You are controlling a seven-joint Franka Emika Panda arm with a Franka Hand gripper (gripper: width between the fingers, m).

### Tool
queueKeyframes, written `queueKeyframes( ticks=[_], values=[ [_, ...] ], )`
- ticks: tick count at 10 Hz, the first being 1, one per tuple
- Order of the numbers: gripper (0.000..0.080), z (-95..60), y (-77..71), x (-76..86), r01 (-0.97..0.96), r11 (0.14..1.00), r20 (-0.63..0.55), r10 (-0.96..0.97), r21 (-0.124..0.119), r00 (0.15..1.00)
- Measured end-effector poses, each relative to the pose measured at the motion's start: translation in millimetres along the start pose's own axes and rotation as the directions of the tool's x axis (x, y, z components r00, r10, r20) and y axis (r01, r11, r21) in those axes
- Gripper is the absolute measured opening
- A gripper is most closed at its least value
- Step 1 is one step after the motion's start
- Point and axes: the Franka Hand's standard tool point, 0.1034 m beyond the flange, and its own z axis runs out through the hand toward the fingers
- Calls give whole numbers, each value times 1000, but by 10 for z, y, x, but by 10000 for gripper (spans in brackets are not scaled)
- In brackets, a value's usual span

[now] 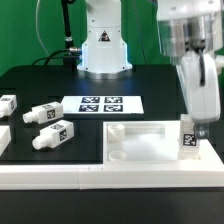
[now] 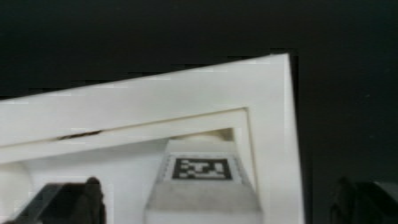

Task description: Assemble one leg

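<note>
A white leg [image 1: 187, 140] with a black-and-white tag stands upright on the near corner, at the exterior view's right, of the large flat white panel [image 1: 150, 145]. My gripper [image 1: 196, 124] hangs right over it, and its fingers reach down beside the leg's top. In the wrist view the leg [image 2: 201, 172] lies between the two dark fingers [image 2: 71, 203], with a gap on each side. The gripper [image 2: 217, 208] is open and grips nothing. The panel [image 2: 80, 165] shows under the leg.
Four loose legs [image 1: 52, 135] [image 1: 40, 113] [image 1: 8, 105] lie at the exterior view's left. The marker board [image 1: 103, 103] lies mid-table. A white wall [image 1: 100, 178] borders the panel's front and right [image 2: 178, 95]. The robot base [image 1: 103, 45] stands behind.
</note>
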Motion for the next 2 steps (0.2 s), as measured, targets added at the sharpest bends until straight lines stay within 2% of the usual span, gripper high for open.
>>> queueKeyframes(
  ticks=[1,2],
  values=[
    [647,-110,-45,-9,4,1000,6,-5,15,1000],
    [649,-108,-47,3,3,1000,5,-3,16,1000]
  ],
)
